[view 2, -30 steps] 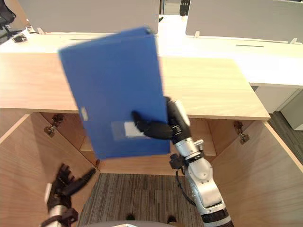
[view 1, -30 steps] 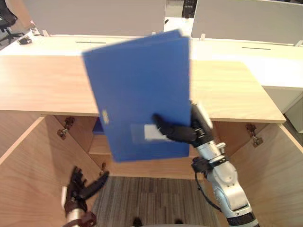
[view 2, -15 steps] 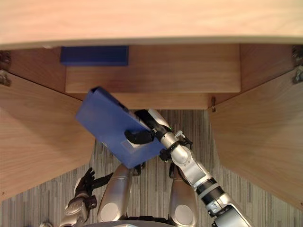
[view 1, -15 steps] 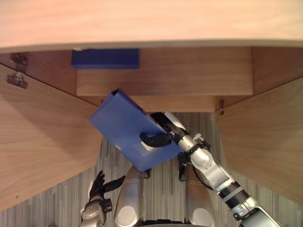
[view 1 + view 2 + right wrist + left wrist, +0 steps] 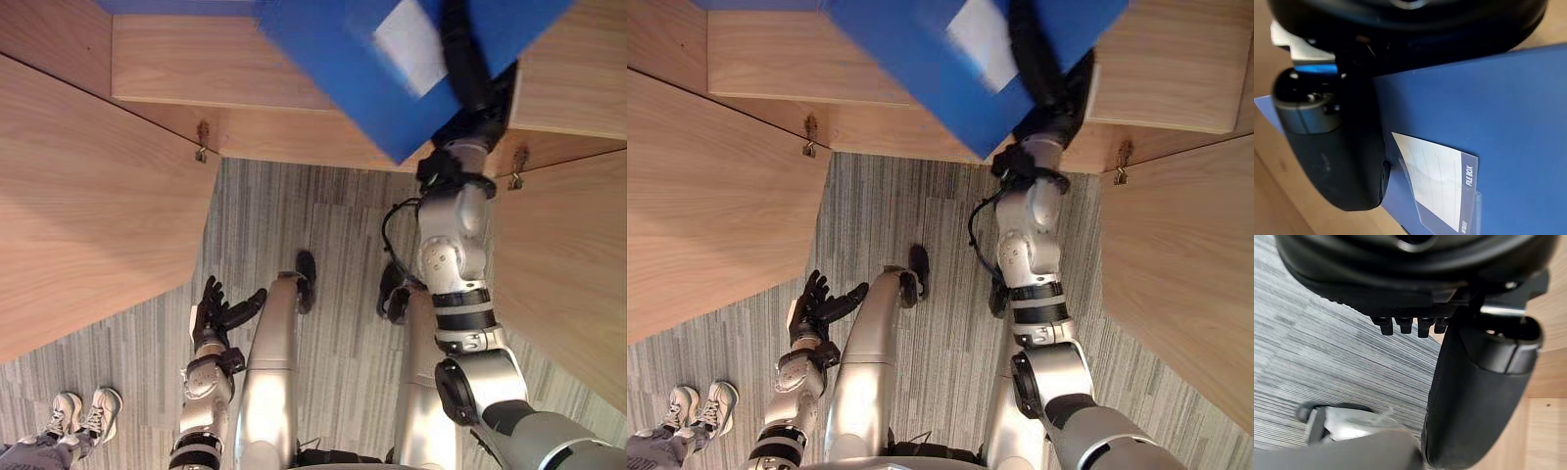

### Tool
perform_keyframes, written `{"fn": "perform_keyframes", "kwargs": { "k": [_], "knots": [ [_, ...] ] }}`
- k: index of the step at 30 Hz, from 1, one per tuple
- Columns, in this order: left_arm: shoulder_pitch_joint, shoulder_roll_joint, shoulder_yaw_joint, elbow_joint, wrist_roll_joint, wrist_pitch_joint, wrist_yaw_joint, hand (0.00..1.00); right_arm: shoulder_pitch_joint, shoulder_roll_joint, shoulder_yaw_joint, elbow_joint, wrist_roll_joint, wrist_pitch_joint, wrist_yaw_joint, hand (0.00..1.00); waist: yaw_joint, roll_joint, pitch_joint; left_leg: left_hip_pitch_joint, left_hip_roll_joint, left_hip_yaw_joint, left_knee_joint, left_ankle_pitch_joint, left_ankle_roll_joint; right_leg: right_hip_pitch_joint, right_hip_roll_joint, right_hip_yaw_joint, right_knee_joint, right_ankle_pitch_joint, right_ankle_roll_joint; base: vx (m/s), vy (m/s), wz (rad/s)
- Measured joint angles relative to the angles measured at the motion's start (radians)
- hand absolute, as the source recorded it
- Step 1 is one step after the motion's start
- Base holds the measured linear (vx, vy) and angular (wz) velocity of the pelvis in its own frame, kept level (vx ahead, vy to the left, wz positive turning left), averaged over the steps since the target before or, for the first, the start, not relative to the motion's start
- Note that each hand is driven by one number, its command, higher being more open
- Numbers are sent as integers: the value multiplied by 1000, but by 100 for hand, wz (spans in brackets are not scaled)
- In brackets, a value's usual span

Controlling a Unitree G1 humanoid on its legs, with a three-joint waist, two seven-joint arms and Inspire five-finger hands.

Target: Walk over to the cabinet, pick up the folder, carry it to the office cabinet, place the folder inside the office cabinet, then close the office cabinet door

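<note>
**Office cabinet.** The office cabinet (image 5: 196,69) stands open. Its left door (image 5: 88,196) and right door (image 5: 578,274) both swing outward. A metal hinge (image 5: 203,142) sits at the inner corner of the left door, and a second hinge (image 5: 519,166) sits at the inner corner of the right door. Grey striped carpet (image 5: 323,215) covers the floor in front of the cabinet, between the two doors.

**Folder.** The blue folder (image 5: 362,78) is at the cabinet opening. It is held tilted in front of the cabinet's pale inner panel, nearer the right door than the left. One corner points down toward the carpet, well clear of it. A white label pocket (image 5: 1440,186) is fixed to the folder's face. Whether any part of the folder rests on a surface inside the cabinet cannot be told.

**Right robot hand.** The right robot hand (image 5: 475,98) grips the folder. In the right wrist view, the thumb (image 5: 1347,161) lies pressed across the folder's face, just beside the label pocket. The fingers are hidden behind the folder.

**Left robot hand.** The left robot hand (image 5: 217,311) hangs low in front of the cabinet's left door, over the carpet. Its fingers (image 5: 1405,325) are straight and spread wide, with the thumb standing out. It carries nothing.

**Other.** A person's pale shoes (image 5: 83,416) stand on the carpet, well out from the cabinet, past the left door.
</note>
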Motion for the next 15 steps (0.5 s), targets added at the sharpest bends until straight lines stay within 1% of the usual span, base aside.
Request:
{"fn": "perform_keyframes", "kwargs": {
  "k": [1, 2, 5, 7, 9, 12, 15],
  "knots": [
    [-3, -5, -2, -4, -5, -1, 3, 100, -8, 5, -12, 5, 11, -7, -7, 100, 0, 0, 0, -2, 1, 0, 0, -1, -2, -2, 0, -1, 1, -1, -1, -52, -64, 0],
    [-6, -11, -13, -17, -14, -2, 11, 100, -28, 11, -34, 27, 36, -19, -21, 100, 0, 0, 0, -4, 2, -2, 0, -2, -4, -4, 0, -3, 2, -2, -3, -54, -81, 3],
    [-16, -25, -36, -32, -15, -8, 18, 100, -96, 15, -104, 93, 119, -26, -77, 100, 5, 0, 0, -8, 2, -9, 0, -2, -4, -4, 0, -12, 5, -6, -10, -36, -73, 4],
    [-25, -31, -42, -34, -15, -9, 19, 100, -128, 11, -127, 109, 161, -38, -91, 100, 7, 0, 0, -13, 2, -18, 0, 2, -1, -4, -1, -22, 6, -9, -14, -12, -63, 7],
    [-26, -29, -59, -36, -16, -9, 19, 100, -175, -5, -135, 138, 225, -48, -86, 100, 9, 0, 0, -16, 2, -26, -3, 4, -3, -5, -1, -31, 6, -13, -20, -6, -74, 7],
    [-26, -29, -65, -37, -21, -9, 18, 100, -237, -60, -103, 219, 239, -27, -63, 100, 11, 0, 0, -16, 2, -30, -11, 7, -8, -5, -1, -37, 3, -15, -23, -14, -75, 4],
    [-26, -25, -73, -35, -33, -9, 17, 100, -272, -107, -44, 256, 255, 14, -25, 100, 11, 0, -1, -16, 2, -35, -19, 11, -13, -4, -1, -43, -3, -15, -24, -15, -51, 3]
  ]
}}
